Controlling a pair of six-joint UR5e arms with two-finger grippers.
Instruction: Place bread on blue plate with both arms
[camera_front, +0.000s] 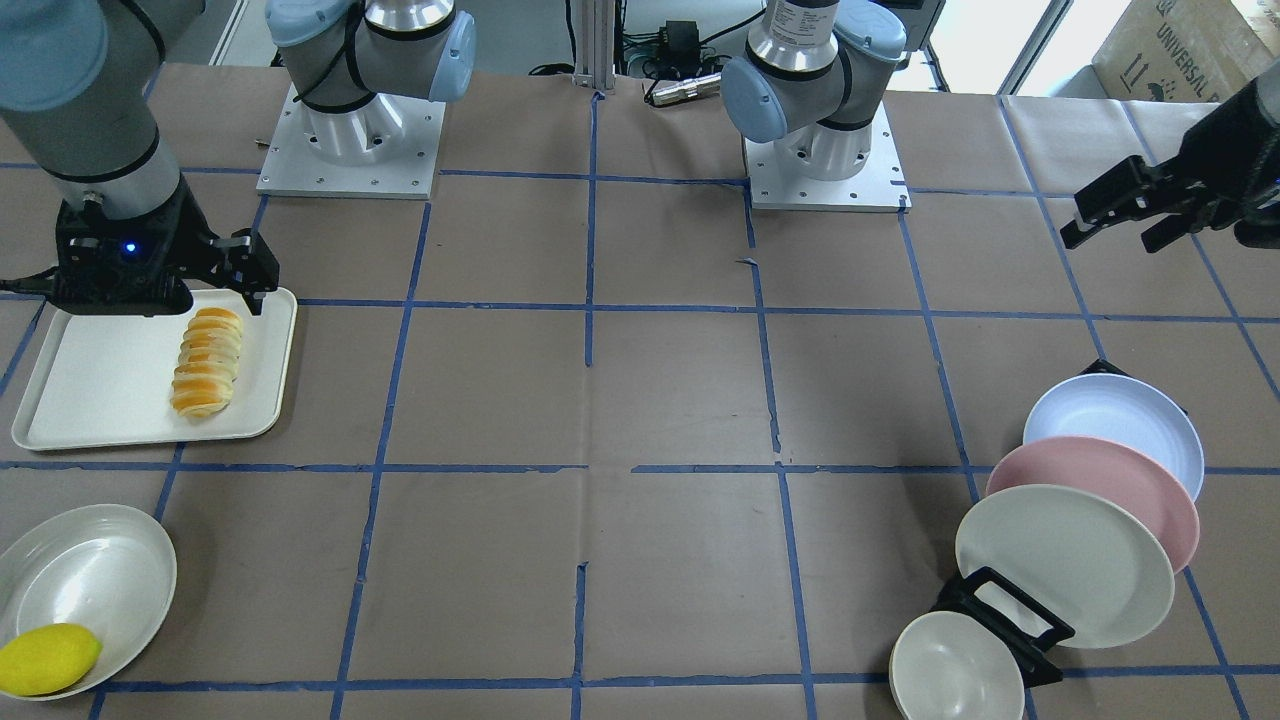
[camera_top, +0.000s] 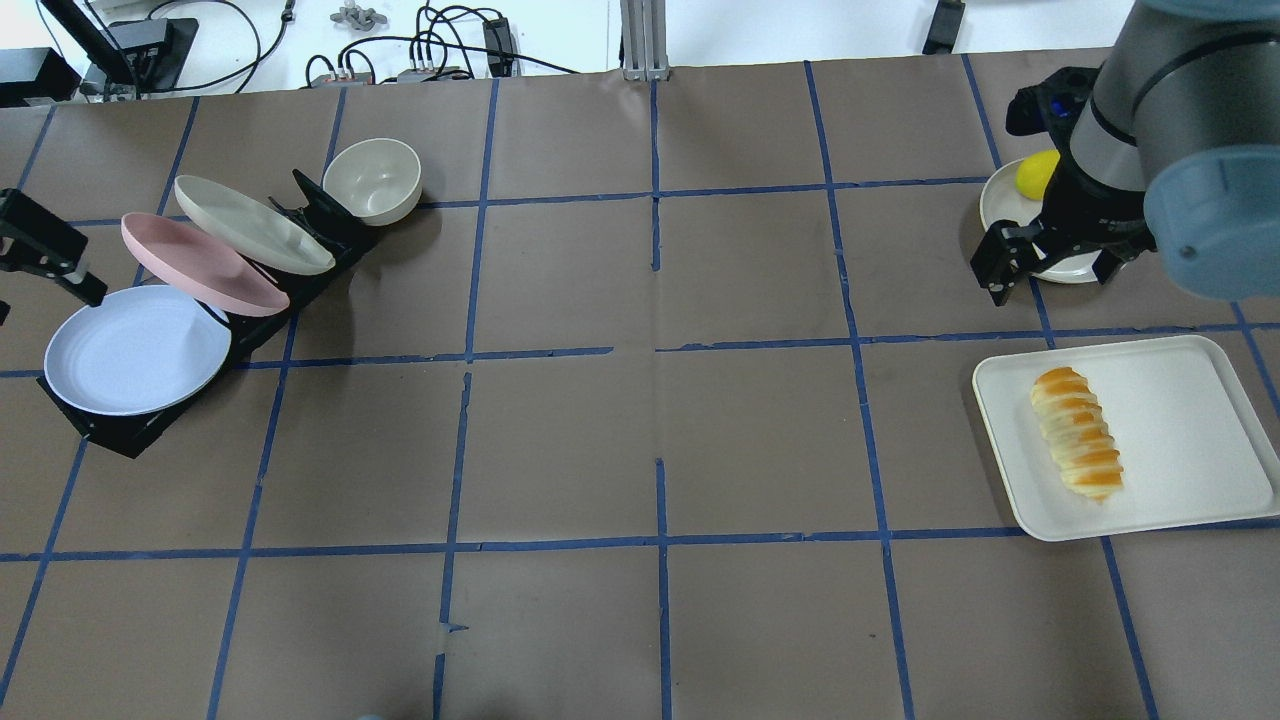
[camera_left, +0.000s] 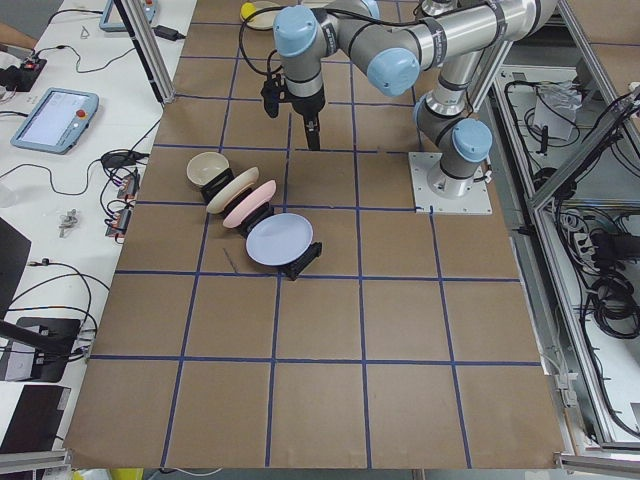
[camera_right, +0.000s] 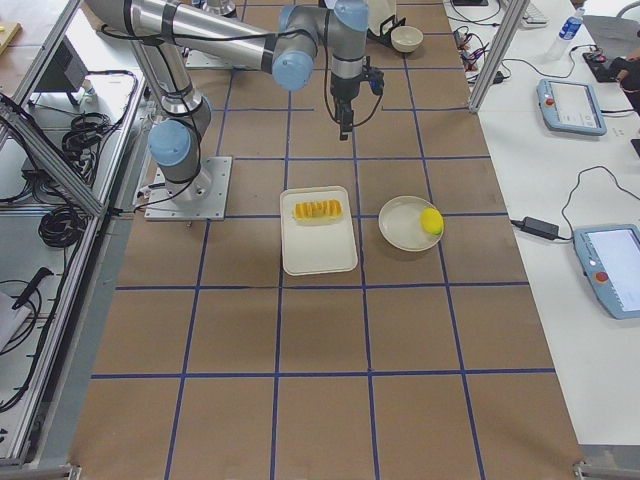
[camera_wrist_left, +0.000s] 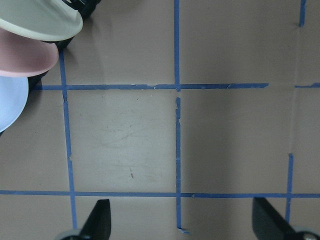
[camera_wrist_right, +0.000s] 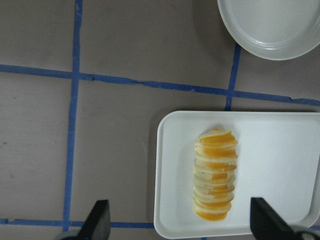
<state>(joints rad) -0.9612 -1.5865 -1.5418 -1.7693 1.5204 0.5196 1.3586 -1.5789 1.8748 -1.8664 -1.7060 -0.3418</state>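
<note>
The bread (camera_top: 1078, 432) lies flat on a white tray (camera_top: 1180, 470) in the right half of the worktop (camera_top: 650, 420), toward the tray's inner side, with nothing touching it. The right gripper (camera_top: 1050, 268) hangs above that area, well clear of the loaf, its jaws spread wide and holding nothing; its wrist camera looks straight down on the bread. Between the tray and the far edge sits a white dish (camera_front: 90, 580) with a lemon (camera_front: 47, 658) in it. In the left half, toward the far edge, a black rack (camera_top: 120, 432) holds the blue plate (camera_top: 135, 348) tilted at the end nearest the robot, then a pink plate (camera_top: 200, 265) and a cream plate (camera_top: 250, 225), with a small bowl (camera_top: 372, 180) at the far end. The left gripper (camera_front: 1125, 225) hovers beside the blue plate, toward the left edge, apart from it, jaws wide and empty.
</note>
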